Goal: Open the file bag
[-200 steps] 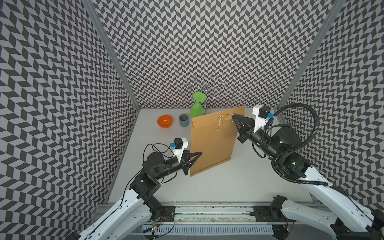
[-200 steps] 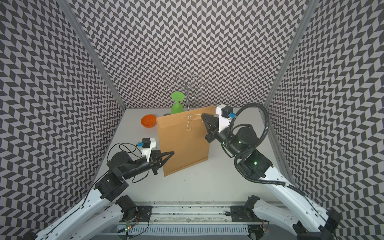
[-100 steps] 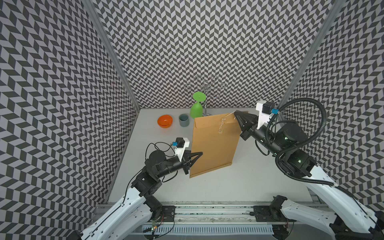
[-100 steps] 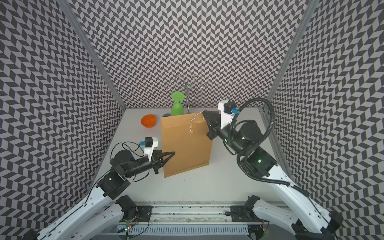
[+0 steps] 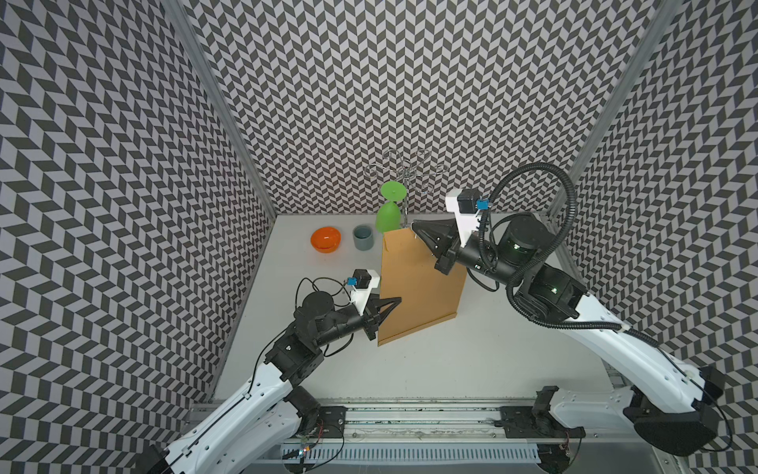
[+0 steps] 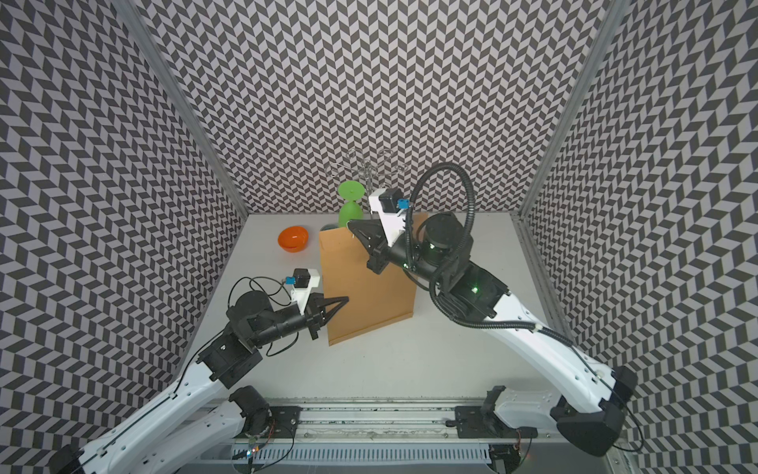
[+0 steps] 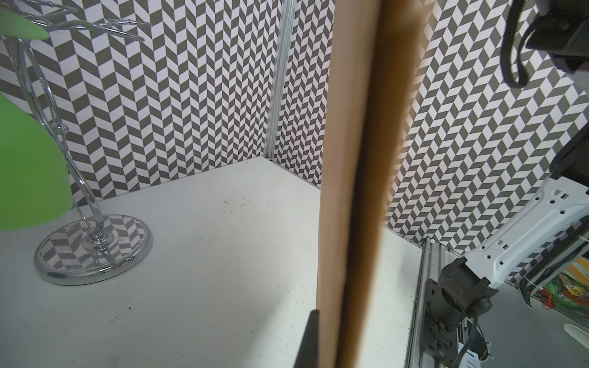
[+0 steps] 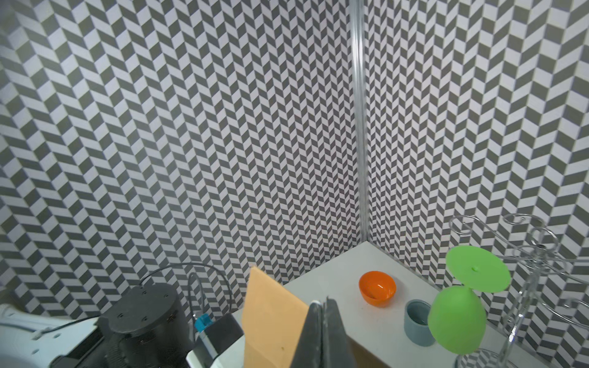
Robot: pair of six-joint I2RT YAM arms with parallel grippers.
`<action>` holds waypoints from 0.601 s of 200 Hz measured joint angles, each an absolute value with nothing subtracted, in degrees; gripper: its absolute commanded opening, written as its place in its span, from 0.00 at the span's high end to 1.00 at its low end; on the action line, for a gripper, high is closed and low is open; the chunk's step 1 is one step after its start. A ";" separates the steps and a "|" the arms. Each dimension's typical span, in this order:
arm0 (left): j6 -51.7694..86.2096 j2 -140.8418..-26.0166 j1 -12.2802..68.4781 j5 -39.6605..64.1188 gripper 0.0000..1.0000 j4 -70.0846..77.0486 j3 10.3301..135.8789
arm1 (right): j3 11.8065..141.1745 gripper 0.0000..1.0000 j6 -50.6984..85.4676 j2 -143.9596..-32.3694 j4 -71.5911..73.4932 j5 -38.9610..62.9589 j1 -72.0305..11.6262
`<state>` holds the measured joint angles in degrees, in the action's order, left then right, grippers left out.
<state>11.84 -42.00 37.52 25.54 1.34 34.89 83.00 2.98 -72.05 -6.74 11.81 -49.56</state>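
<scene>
The file bag is a brown paper envelope held up above the table, tilted, its plain face showing in both top views. My left gripper is shut on the bag's left edge. In the left wrist view the bag runs edge-on through the left gripper. My right gripper reaches over the bag's top edge, shut. In the right wrist view the right gripper pinches a bit of thin white string, with the bag beside it. The button is hidden.
An orange bowl and a grey cup stand at the back left of the table. A green glass hangs upside down from a chrome rack behind the bag. Patterned walls close three sides.
The right gripper has swung left across the bag's top, and its arm now covers the upper right part of the bag and the string. The left gripper has kept its hold and place.
</scene>
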 measured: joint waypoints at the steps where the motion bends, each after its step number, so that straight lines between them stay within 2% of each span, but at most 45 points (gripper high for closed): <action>1: 11.84 -42.00 37.52 25.54 1.00 1.34 34.89 | 83.00 1.00 2.94 -72.05 -6.87 11.88 -49.65; 32: 12.69 -41.80 37.52 25.93 1.00 1.30 34.87 | 81.43 1.00 2.39 -70.78 -6.37 10.85 -50.24; 86: 15.38 -40.16 37.54 28.36 1.00 1.19 34.15 | 72.27 1.00 2.31 -60.16 -3.20 -0.56 -49.08; 120: 16.49 -39.09 37.54 30.50 1.00 1.28 34.06 | 68.62 1.00 2.33 -54.68 -2.96 -4.23 -45.98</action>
